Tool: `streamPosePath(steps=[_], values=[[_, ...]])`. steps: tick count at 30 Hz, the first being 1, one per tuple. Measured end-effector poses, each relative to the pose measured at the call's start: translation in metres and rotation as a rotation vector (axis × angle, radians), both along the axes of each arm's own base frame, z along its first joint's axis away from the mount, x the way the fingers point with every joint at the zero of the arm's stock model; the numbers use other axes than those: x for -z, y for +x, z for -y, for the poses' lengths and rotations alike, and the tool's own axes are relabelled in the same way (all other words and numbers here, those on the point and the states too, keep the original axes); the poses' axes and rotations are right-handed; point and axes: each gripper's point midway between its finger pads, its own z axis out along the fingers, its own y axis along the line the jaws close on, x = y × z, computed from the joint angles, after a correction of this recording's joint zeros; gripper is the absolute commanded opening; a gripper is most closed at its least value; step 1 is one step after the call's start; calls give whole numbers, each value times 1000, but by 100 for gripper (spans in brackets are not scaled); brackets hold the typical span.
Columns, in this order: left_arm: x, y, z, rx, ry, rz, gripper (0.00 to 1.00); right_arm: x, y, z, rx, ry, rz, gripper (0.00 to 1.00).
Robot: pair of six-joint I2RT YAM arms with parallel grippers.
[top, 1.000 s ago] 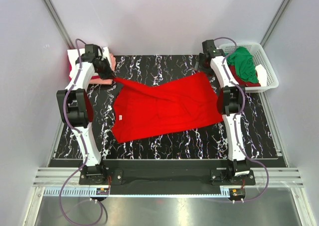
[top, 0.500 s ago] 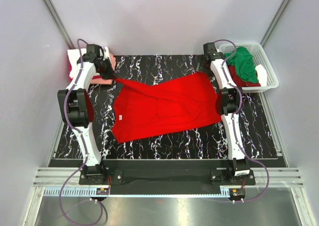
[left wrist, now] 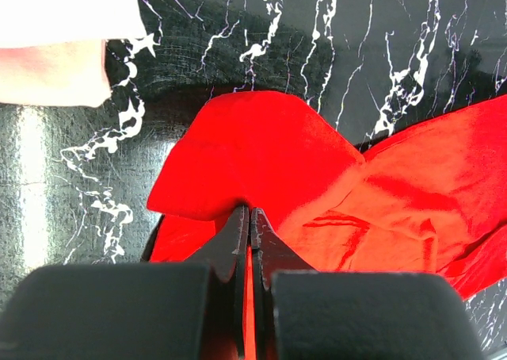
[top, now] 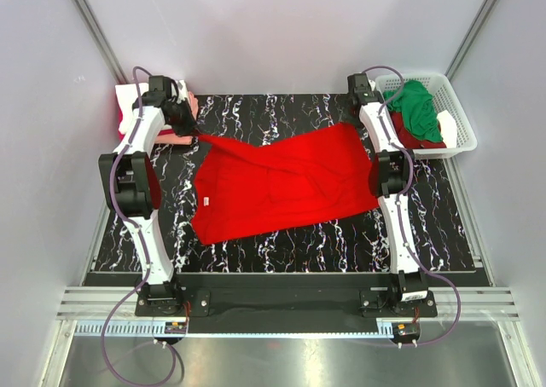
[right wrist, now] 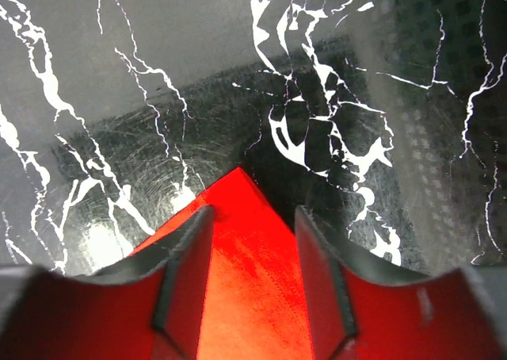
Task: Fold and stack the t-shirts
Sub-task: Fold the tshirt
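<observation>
— Right gripper [right wrist: 252,237] has crept over the far right corner of the shirt [top: 281,182], jaws narrowing since a second ago. They stand apart either side of the cloth, not pinching.

— And the left gripper [left wrist: 249,221]?

— Pressed together on the far left corner.

— How will it handle?

— Light, limp and prone to sag, I judge, so the corners are the places to hold. It's bright red and lies wrinkled across the table [top: 426,225], with a white label [top: 206,201] near left.

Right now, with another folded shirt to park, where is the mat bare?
Bare: the near strip between the red t-shirt and the mat edge, and the patch right of the right arm. Crowded: far-left folded stack, far-right basket.
</observation>
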Motion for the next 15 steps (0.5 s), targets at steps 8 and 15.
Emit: streamPosePath(steps=[8, 15], values=[[0, 0, 4, 11, 2, 1, 0, 2, 2, -9, -23, -39, 14, 0], [11, 10, 15, 65, 19, -5, 0, -2, 2, -9, -19, -35, 17, 0]])
